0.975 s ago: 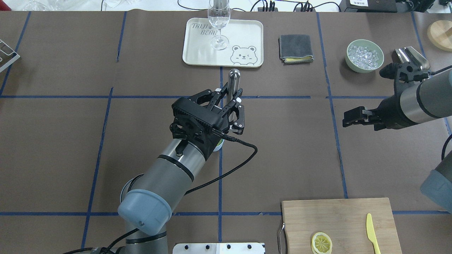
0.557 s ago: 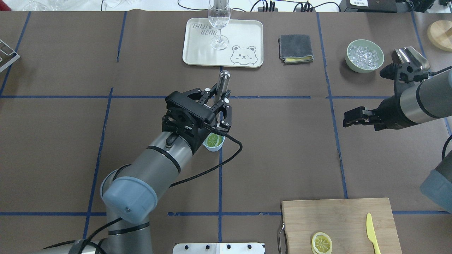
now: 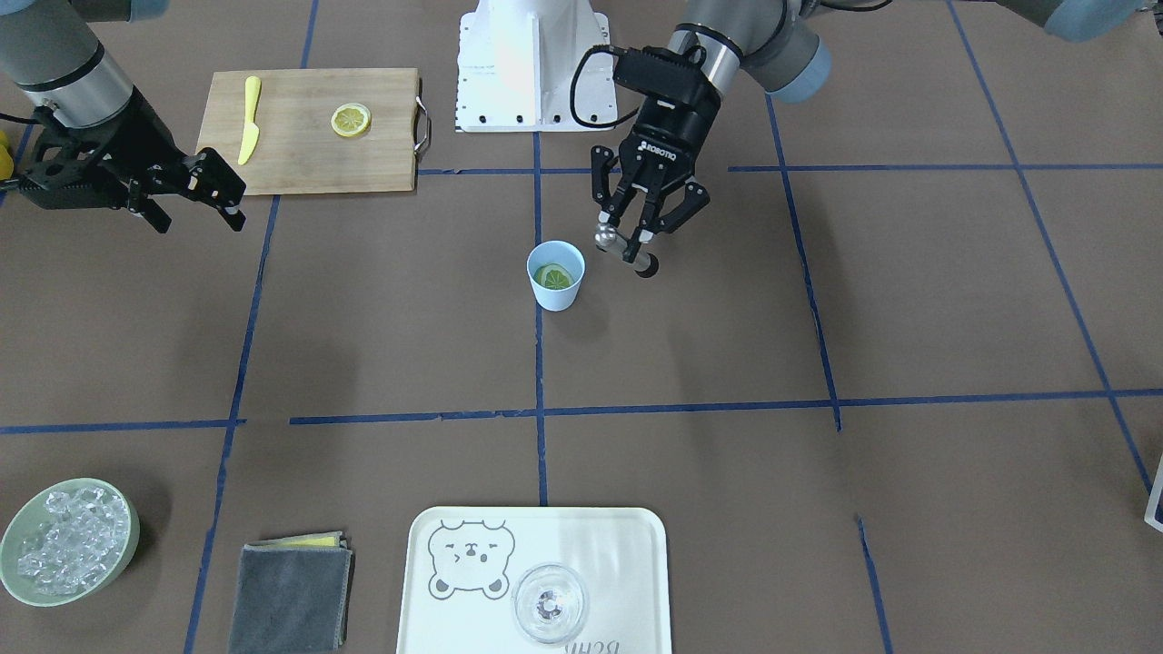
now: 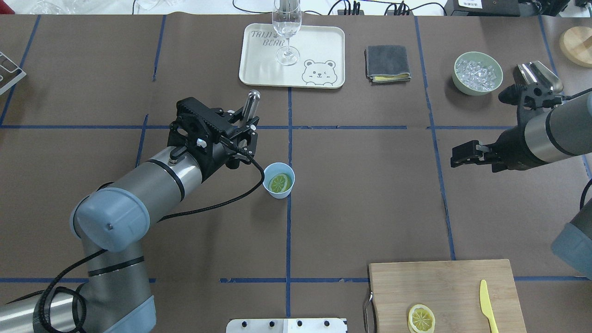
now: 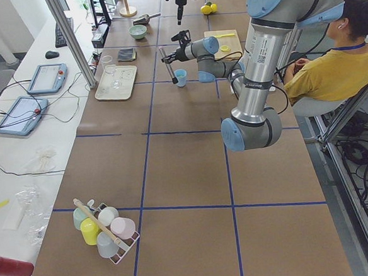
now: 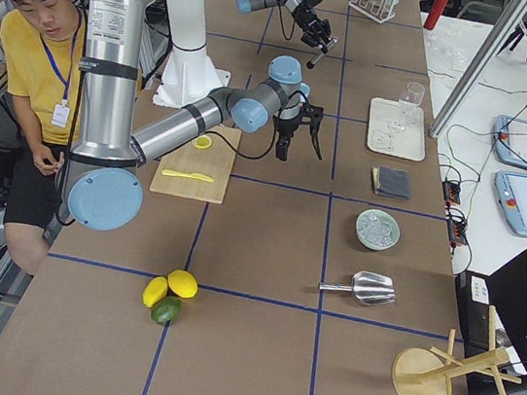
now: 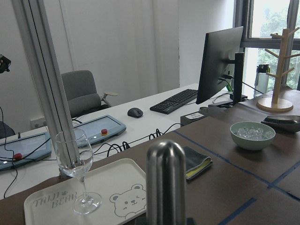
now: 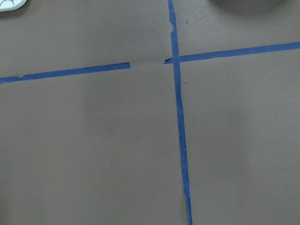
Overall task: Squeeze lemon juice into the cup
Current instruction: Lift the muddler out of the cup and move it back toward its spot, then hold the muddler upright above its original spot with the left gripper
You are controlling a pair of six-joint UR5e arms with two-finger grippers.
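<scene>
Clamped on the steel muddler (image 4: 251, 104), my left fingers (image 3: 606, 221) have swung clear of the cup (image 3: 556, 296), baring the lemon (image 3: 554, 275) inside, so pressing looks done; my right fingers (image 3: 218, 177) hang open.

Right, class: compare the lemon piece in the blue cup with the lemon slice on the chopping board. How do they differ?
The lemon sits inside the cup; the slice lies flat on the board. The lemon looks greenish; the slice is yellow. Both show a round, segmented cut face upward.
</scene>
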